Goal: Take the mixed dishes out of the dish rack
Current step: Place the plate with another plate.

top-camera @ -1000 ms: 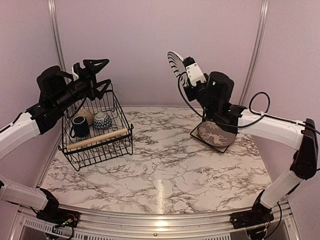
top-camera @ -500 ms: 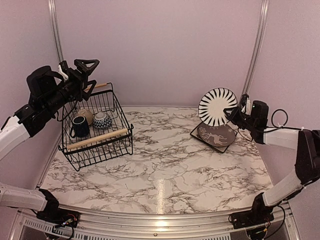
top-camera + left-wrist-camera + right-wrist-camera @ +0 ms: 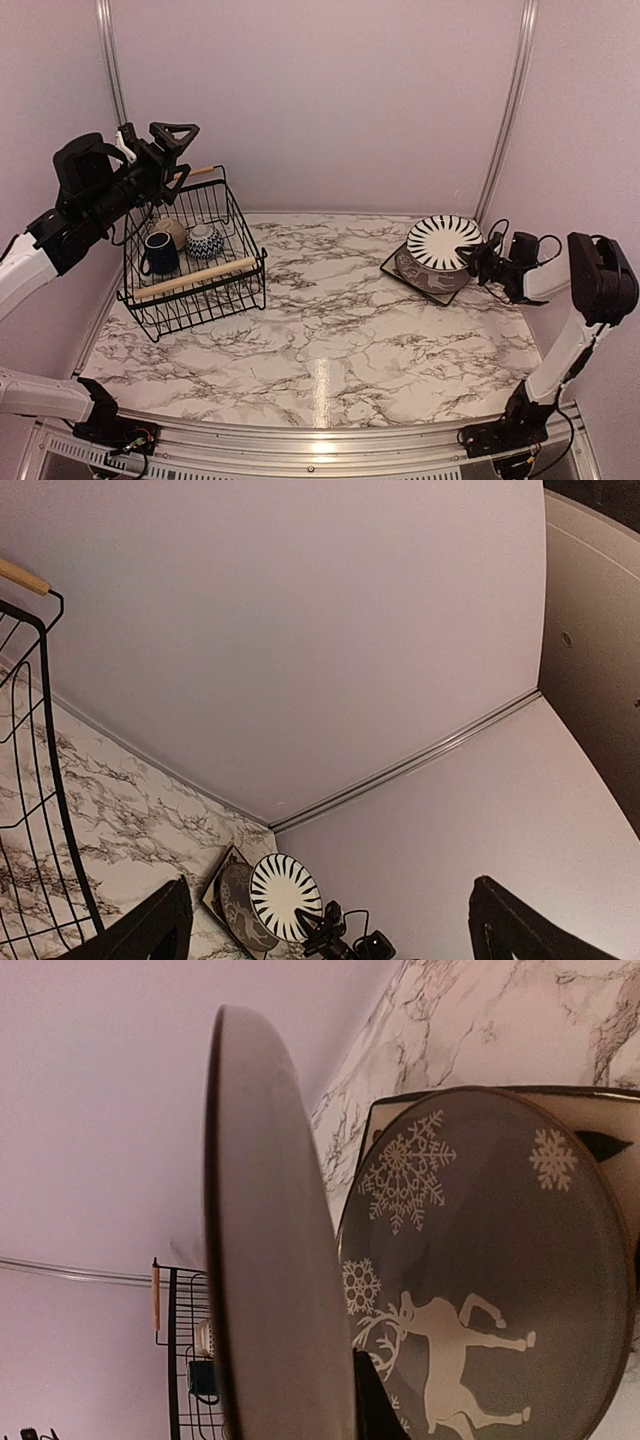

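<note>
My right gripper (image 3: 482, 260) is shut on the rim of the round black-and-white striped plate (image 3: 443, 240). It holds the plate tilted, low over a grey reindeer plate (image 3: 425, 272) that lies on the dark square plate (image 3: 392, 268) at the right. In the right wrist view the striped plate's pale underside (image 3: 270, 1260) fills the left, next to the reindeer plate (image 3: 480, 1280). The black wire dish rack (image 3: 215, 295) at the left holds the navy mug (image 3: 158, 252), a cream bowl (image 3: 172, 230) and a patterned bowl (image 3: 204, 240). My left gripper (image 3: 165, 150) is open and empty, raised above the rack's back left.
The pink back wall and the right wall stand close behind the plates. The rack's wooden handles are at its front (image 3: 195, 278) and its back (image 3: 203, 170). The left wrist view shows the rack's rim (image 3: 40, 780) and the distant striped plate (image 3: 285, 895).
My right arm has swung the striped plate from high at the back down and to the right, over the stacked plates. My left gripper has moved a little left and stopped.
</note>
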### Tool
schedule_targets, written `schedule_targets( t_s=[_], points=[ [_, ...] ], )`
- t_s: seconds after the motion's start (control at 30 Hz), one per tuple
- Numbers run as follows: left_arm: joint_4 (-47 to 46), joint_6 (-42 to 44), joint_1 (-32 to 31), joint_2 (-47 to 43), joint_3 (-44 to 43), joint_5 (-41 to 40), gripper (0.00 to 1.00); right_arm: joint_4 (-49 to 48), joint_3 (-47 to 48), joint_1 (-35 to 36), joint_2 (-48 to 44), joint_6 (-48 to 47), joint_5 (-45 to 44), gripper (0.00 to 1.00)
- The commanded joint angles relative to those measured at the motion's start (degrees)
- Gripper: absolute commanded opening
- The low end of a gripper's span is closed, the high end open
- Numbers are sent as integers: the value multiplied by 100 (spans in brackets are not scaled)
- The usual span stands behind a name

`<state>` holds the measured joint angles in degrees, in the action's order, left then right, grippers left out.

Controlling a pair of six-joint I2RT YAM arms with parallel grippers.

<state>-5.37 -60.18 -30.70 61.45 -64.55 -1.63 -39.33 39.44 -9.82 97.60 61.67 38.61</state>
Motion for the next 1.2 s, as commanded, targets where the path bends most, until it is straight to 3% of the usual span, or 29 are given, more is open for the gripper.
schedule_targets(
  t_s=[0.0, 0.3, 0.87, 1.17],
  points=[
    [131, 149, 29, -110, -35, -36, 99, -668, 425, -11, -102, -203, 2, 0],
    [120, 130, 29, -11, -85, 17, 99, -428, 494, -7, 132, -621, -199, 0],
    [71, 174, 29, 129, -100, 134, 99, -874, 572, 54, 848, -453, 30, 0],
    [57, 200, 29, 187, -105, 136, 99, -815, 588, 112, 997, -542, 3, 6]
  ],
)
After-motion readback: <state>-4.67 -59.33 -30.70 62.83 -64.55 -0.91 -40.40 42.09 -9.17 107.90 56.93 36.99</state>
